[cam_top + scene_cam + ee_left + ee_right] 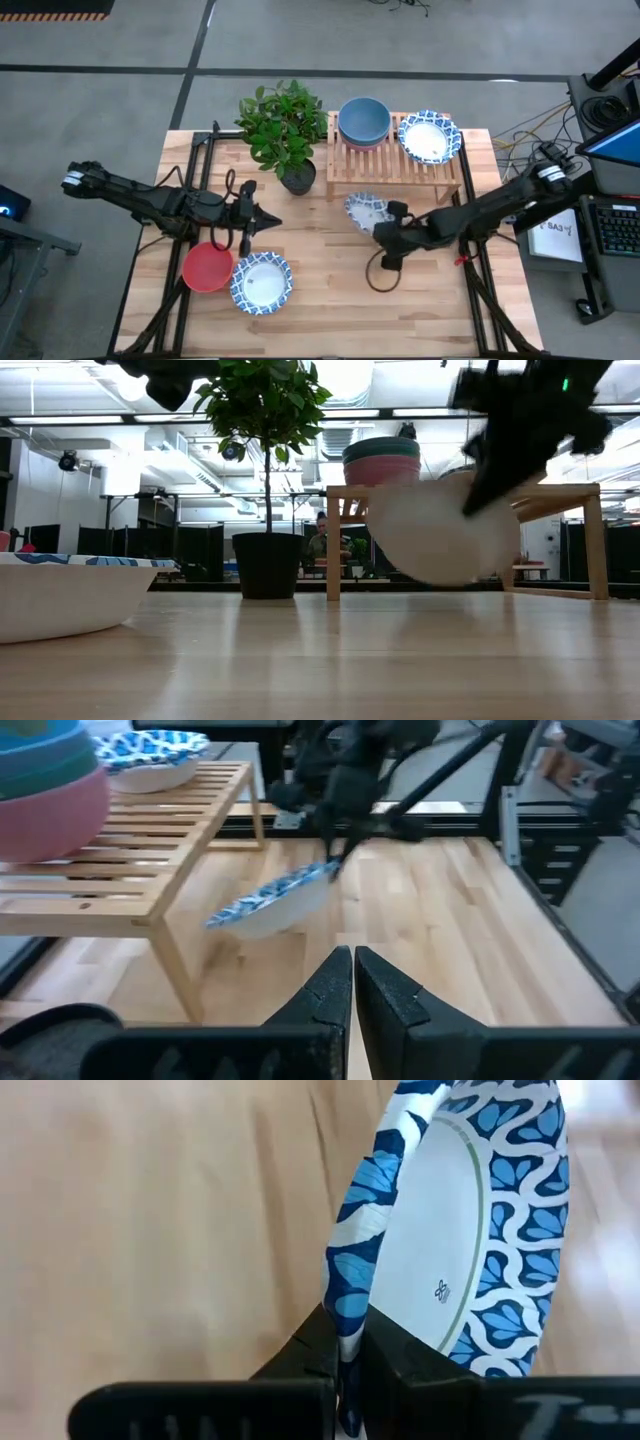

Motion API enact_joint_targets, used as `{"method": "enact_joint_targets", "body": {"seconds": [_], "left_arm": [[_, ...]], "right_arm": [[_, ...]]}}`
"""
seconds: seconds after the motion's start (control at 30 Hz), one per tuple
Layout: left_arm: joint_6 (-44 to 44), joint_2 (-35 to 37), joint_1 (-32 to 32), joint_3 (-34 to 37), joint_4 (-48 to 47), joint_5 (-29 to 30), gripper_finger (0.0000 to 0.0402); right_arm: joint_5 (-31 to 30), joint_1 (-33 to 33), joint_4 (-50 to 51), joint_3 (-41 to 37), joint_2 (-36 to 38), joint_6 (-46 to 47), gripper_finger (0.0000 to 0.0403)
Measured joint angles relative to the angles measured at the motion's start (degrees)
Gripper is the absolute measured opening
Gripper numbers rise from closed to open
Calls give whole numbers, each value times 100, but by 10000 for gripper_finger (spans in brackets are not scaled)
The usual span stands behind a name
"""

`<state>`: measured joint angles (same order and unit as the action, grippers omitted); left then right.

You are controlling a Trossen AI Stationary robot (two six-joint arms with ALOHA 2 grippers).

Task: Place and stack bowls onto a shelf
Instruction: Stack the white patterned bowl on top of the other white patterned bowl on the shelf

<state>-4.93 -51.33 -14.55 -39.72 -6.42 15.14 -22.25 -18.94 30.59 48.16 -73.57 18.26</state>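
From above, the right pincer (392, 222) is clamped on the rim of a blue-patterned bowl (366, 209), carried tilted just near of the wooden shelf (392, 165), likely for stacking on the patterned bowl (429, 137) at its right end. At table level that bowl (440, 532) hangs clear of the table (330, 660). The left wrist shows the left pincer (352, 982) with fingers together, idle. The right wrist shows the rim pinched edge-on between its fingers (300, 1355).

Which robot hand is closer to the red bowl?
The left hand. It hangs just beside the red bowl, shut and holding nothing. The right hand is far across the table by the shelf, gripping a patterned bowl by its rim.
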Motion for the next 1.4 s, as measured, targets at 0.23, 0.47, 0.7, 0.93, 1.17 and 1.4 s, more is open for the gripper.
{"method": "enact_joint_targets", "body": {"seconds": [0.23, 0.47, 0.7, 0.93, 1.17, 1.4], "left_arm": [[28, -1, 2, 0, 0, 148, 0], [26, 0, 2, 0, 0, 148, 0], [22, -2, 2, 0, 0, 148, 0], [15, 0, 2, 0, 0, 146, 0], [15, -2, 2, 0, -2, 148, 0], [15, -1, 2, 0, -3, 147, 0]], "right_arm": [[-158, -214, -996, 0, 836, -460, 9], [-659, -218, -1998, 7, 1433, -1756, 9], [-2164, -218, -1936, 485, 1765, -3074, 9], [-4446, -55, 116, 1791, 1615, -3560, 9], [-4216, 655, 2938, 2748, 1365, -1915, 9], [-3109, 1501, 4626, 2896, 1178, -611, 9]]}}
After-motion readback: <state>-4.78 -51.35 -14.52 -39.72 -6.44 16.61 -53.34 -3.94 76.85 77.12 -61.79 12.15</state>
